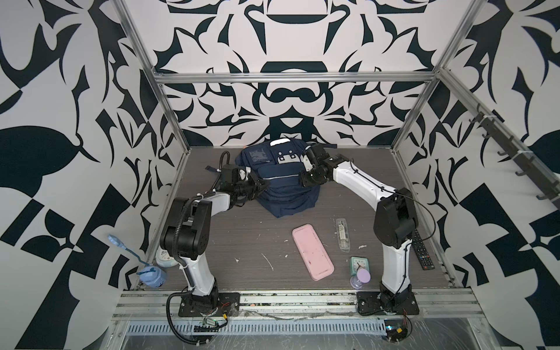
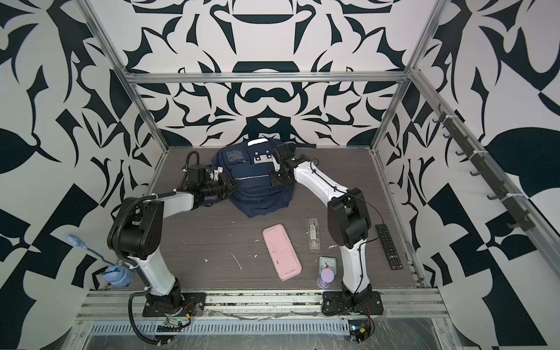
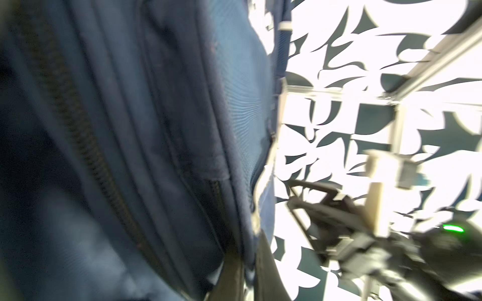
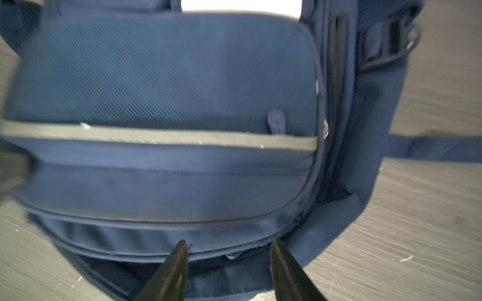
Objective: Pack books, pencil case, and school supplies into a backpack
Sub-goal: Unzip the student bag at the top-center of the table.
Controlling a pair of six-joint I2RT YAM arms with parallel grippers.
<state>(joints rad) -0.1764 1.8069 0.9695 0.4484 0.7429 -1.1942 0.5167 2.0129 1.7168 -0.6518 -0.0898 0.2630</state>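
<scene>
In both top views the backpack (image 1: 285, 188) (image 2: 260, 188) lies at the back of the bench (image 1: 248, 242), front pockets up. The left fingers (image 1: 261, 185) meet its left flank. Nearer the front lie the pencil case (image 1: 312, 252) and, to its right and not touching it, the school supplies (image 1: 342, 235). Both lie flat on the bench, well apart from the backpack.

The left wrist view is blurred, but the left fingers (image 3: 232, 276) are pressed together on a ridge of the backpack's navy fabric.

In the right wrist view the right fingers (image 4: 174, 271) stand about half open with nothing between them. They are poised at the backpack's lower edge, below the pocket with the grey reflective strip (image 4: 156, 135).
</scene>
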